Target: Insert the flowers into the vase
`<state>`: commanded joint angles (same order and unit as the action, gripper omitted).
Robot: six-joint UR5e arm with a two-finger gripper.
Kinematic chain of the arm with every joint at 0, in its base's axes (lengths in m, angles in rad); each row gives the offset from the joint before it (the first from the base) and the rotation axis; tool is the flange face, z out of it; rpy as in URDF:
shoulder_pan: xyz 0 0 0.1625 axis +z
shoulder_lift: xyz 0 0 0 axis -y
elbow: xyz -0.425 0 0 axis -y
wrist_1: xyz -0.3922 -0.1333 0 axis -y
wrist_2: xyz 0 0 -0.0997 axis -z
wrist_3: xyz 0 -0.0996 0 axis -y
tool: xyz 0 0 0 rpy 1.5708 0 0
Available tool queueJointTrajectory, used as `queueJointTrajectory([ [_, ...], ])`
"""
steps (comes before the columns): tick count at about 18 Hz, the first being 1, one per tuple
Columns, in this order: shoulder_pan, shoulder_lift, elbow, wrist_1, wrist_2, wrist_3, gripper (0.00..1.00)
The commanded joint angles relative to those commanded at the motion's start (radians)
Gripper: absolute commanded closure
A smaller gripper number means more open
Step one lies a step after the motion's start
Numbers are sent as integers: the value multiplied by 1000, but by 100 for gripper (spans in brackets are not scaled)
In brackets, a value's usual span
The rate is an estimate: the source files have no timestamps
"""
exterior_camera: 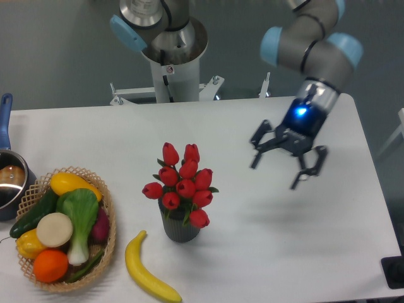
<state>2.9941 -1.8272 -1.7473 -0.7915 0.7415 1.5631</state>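
Note:
The flowers (181, 183), a tight bunch of red tulip buds with small green leaves, stand upright in the vase (181, 228), a short dark grey ribbed cylinder near the table's front middle. Their stems are hidden inside it. My gripper (278, 172) hangs well to the right of the bunch and above the table, apart from it. Its fingers are spread open and hold nothing.
A yellow banana (148, 270) lies just left of the vase by the front edge. A woven basket (108, 235) full of vegetables and fruit sits at the front left. A steel pot (9, 182) with a blue handle is at the left edge. The robot base (170, 57) stands behind.

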Motion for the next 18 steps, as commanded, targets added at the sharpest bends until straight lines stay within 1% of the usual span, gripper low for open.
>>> queueJointTrajectory([
  [1, 25, 11, 9, -2, 83, 0, 0],
  [2, 34, 20, 18, -3, 140, 0, 0],
  [4, 45, 51, 19, -3, 228, 0, 0],
  [6, 75, 81, 19, -8, 316, 2, 0],
  [7, 85, 89, 17, -15, 352, 3, 0],
  [9, 92, 112, 18, -50, 435, 15, 0],
  [11, 118, 141, 23, -110, 543, 40, 0],
  [13, 155, 176, 35, -191, 617, 87, 0],
  [16, 230, 230, 75, -361, 645, 159, 0],
  [17, 252, 252, 83, -403, 651, 169, 0],
  [18, 269, 268, 89, -432, 656, 173, 0],
])
